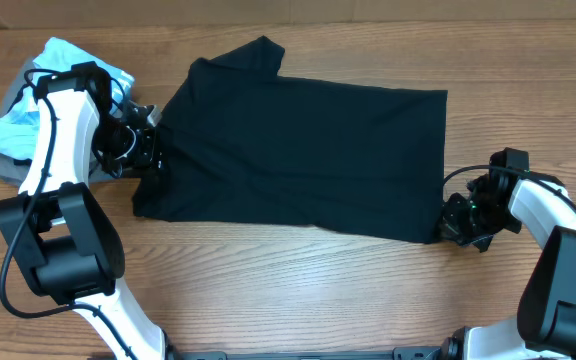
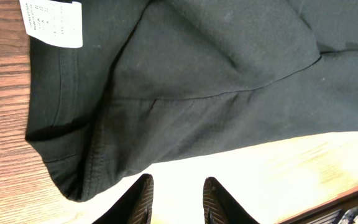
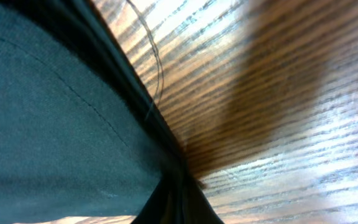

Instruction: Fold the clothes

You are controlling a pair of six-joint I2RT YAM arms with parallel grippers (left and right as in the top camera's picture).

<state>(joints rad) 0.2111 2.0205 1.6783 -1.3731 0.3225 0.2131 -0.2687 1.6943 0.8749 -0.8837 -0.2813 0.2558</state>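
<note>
Black cotton T-shirt [image 1: 308,150] lies left–right; left gripper [image 1: 153,150] parted, empty, above its left end; right gripper [image 1: 458,222] at right corner, closed.

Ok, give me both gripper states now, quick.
Left gripper: open, empty, well above the table.
Right gripper: at the black shirt's corner, closed, gripping it.

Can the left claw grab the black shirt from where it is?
No, it must come down first. The left claw is open, and its tips hover well above the black shirt's level. Nothing lies between them.
</note>
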